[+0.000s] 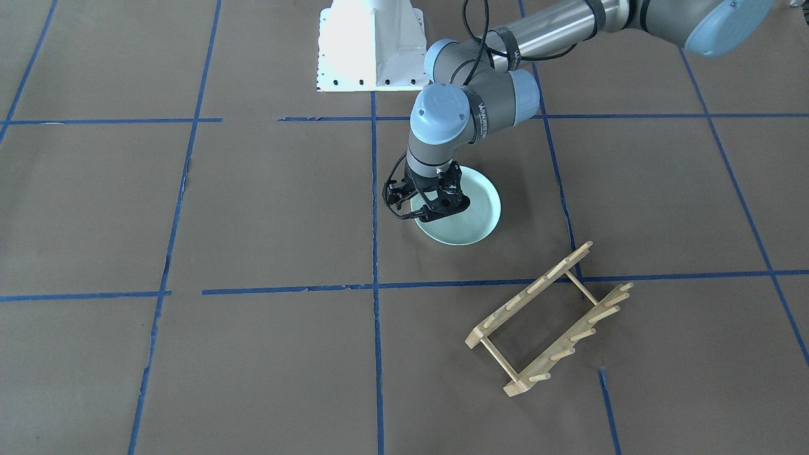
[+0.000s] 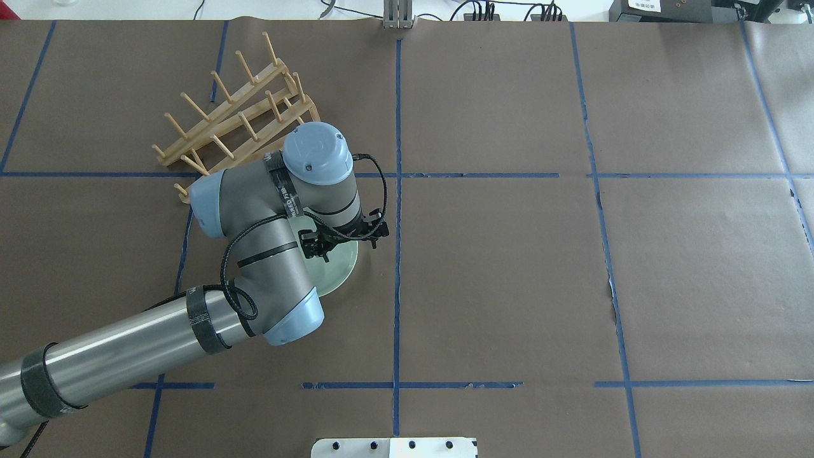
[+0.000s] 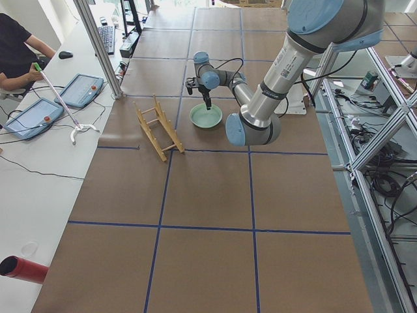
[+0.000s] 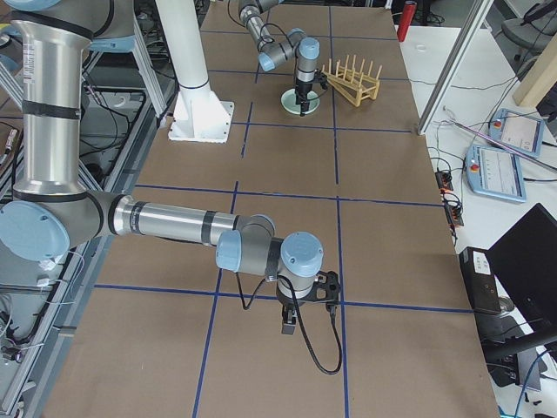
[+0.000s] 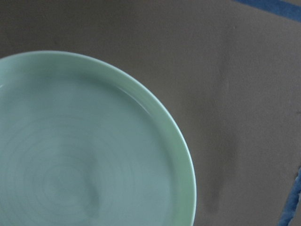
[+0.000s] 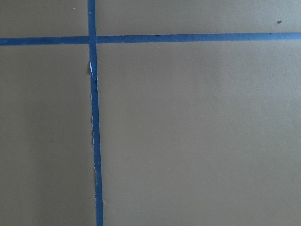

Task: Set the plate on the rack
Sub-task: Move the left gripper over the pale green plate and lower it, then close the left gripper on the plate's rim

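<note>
The pale mint-green plate point(image 1: 471, 215) lies flat on the brown table; it also shows in the overhead view point(image 2: 337, 270) and fills the left wrist view point(image 5: 84, 155). My left gripper point(image 1: 440, 212) points down, low over the plate's rim on the side away from the rack, and its fingers look open, with nothing lifted. The wooden rack point(image 1: 550, 319) stands empty a short way off, also seen from overhead point(image 2: 235, 114). My right gripper point(image 4: 289, 329) hangs far away over bare table; I cannot tell whether it is open or shut.
The white robot base point(image 1: 371, 47) stands at the table's edge. Blue tape lines point(image 6: 92, 117) grid the brown table cover. Operators' pendants point(image 3: 81, 90) lie on the side table beyond the rack.
</note>
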### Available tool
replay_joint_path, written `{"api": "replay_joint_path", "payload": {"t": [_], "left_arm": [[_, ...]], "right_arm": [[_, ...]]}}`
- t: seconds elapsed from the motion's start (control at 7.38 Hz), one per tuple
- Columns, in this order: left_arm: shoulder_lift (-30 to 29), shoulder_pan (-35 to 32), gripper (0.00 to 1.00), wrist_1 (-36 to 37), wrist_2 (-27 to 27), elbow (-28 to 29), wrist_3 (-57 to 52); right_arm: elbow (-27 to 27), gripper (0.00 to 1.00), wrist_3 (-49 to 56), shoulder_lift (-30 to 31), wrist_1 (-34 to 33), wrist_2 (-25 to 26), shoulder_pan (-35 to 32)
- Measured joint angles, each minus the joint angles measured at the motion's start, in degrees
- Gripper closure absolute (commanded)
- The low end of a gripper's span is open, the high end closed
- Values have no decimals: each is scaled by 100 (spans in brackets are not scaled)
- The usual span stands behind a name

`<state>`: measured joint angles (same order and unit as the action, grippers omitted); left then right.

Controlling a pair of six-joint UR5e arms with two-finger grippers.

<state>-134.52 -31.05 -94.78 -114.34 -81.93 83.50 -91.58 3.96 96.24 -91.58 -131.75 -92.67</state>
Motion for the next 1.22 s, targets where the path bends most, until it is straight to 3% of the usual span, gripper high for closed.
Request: {"api": "replay_joint_path", "payload": {"t": [0.14,0.27,0.41,0.54,0.68,0.95,1.22], "left_arm": [[-40,2,23,6,123,48,-20],[-82,2,31,12,239,105,-63],[-110,2,53,17,302,150,-130],[-116,2,66,20,328,173,-164],[-117,11,69,21,337,184,-178],[-110,49,100,23,363,202,-184],[-115,55,100,32,368,191,-185]], "right_arm": [[0,0,0,0,0,0,0],[0,0,0,0,0,0,0],[0,0,-1,0,0,0,1],[0,0,-3,0,0,0,2],[0,0,-2,0,0,0,3],[0,0,0,0,0,0,1],[0,0,0,4,0,0,-3]]}}
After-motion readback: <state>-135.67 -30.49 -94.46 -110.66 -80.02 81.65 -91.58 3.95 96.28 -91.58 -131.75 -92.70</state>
